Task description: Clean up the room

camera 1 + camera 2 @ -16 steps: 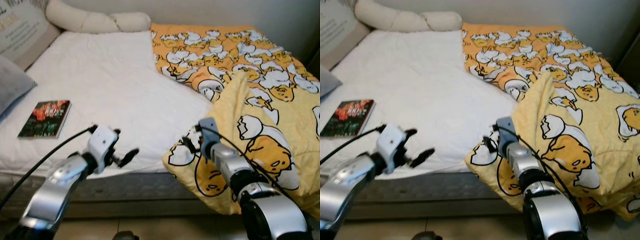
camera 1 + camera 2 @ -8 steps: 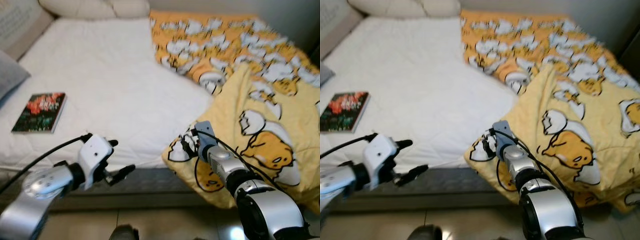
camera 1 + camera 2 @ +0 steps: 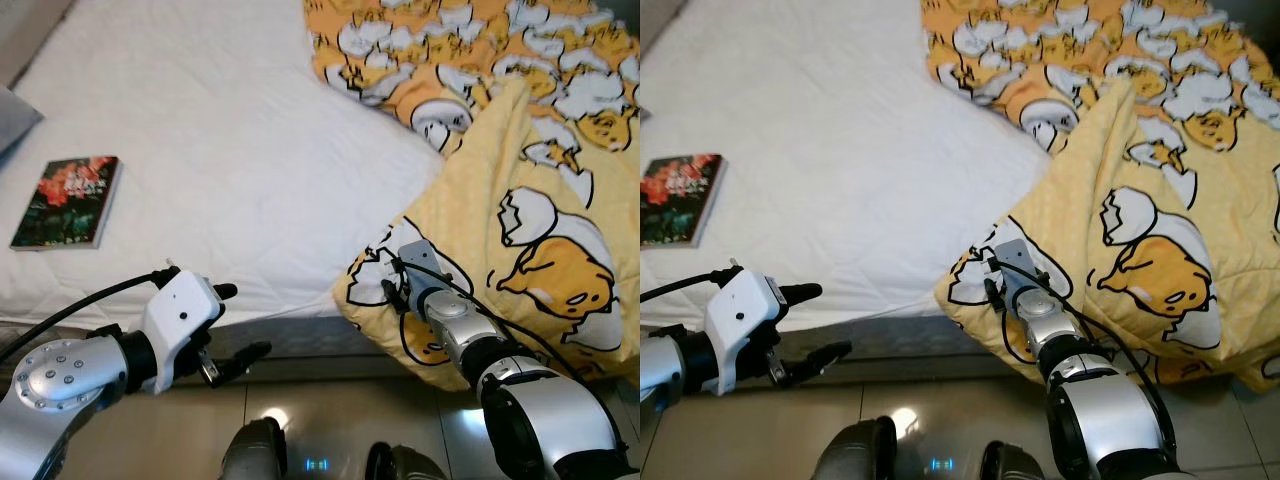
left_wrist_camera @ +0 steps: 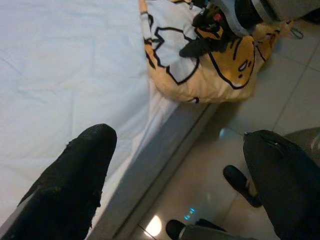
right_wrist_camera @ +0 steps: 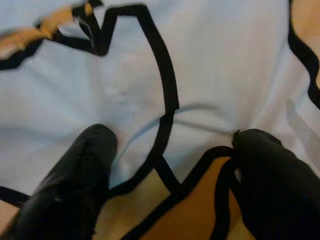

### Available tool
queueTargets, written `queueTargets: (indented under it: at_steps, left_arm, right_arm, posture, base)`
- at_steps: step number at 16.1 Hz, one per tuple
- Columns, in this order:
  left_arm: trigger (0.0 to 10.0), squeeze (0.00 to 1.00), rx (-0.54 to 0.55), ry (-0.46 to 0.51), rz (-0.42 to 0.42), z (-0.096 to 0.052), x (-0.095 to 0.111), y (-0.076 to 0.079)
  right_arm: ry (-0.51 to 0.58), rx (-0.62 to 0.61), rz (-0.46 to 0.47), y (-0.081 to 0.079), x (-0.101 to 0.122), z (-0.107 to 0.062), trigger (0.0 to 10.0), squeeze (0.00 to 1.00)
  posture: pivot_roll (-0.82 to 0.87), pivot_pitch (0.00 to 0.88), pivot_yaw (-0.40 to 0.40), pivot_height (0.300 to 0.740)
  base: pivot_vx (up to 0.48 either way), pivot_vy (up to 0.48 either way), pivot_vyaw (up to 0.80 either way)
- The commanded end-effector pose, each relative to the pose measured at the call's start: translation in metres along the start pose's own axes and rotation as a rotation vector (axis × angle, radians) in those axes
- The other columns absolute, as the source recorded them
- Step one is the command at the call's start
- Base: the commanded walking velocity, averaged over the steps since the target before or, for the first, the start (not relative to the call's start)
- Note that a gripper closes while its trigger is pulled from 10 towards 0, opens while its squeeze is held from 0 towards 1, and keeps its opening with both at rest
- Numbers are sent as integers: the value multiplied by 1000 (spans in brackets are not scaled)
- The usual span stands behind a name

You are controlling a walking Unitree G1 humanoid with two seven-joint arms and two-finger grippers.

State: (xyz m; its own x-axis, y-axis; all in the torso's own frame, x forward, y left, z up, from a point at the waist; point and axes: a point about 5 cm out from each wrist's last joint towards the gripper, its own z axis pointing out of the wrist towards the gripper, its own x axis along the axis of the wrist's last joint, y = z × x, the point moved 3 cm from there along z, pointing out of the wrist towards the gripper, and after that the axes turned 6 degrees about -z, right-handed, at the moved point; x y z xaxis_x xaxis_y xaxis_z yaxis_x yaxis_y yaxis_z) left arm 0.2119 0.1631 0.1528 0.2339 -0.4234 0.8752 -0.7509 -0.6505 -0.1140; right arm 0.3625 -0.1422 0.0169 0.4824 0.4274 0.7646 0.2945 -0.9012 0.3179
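Observation:
A yellow blanket (image 3: 520, 210) printed with cartoon eggs covers the right half of the bed, and its folded corner (image 3: 375, 290) hangs over the front edge. My right gripper (image 3: 387, 287) presses into that corner. In the right wrist view its fingers (image 5: 92, 165) stand apart, open, with the fabric (image 5: 150, 85) spread between them. My left gripper (image 3: 240, 322) is open and holds nothing, low at the mattress's front edge, left of the blanket corner. A dark book (image 3: 65, 202) with a red cover picture lies on the white sheet at the left.
The white mattress (image 3: 220, 150) takes up the middle and left of the view. A grey pillow corner (image 3: 12, 108) shows at the far left. Below the grey bed base (image 4: 160, 165) is glossy tiled floor (image 3: 330, 425), with my feet (image 3: 255, 455) on it.
The camera has tilted down toward the bed's front edge and floor. My left gripper has stayed near the mattress's front edge. The right gripper stays at the blanket corner.

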Motion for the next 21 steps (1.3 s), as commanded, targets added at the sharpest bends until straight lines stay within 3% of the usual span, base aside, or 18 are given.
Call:
queueTargets:
  at_steps: [1,10,18,21]
  left_arm:
    - [10000,0,-9,-14,-11,-2,-3,5]
    - [10000,0,-31,-14,-42,0,-2,14]
    - [10000,0,-30,-2,-49,11,0,11]
    - [10000,0,-31,4,-49,14,-1,8]
  right_arm:
    - [-24,-34,-25,9,-7,-1,0,0]
    - [-27,-30,-29,17,-7,-2,0,0]
    - [-6,3,-27,21,-3,-2,0,0]
    - [13,63,-10,15,-1,-2,0,0]
  posture:
    - [369,260,0,740]
    - [351,240,-16,740]
    - [323,196,-16,740]
    - [300,167,-18,740]
  base:
    - [0,0,0]
    - [0,0,0]
    - [0,0,0]
    - [0,0,0]
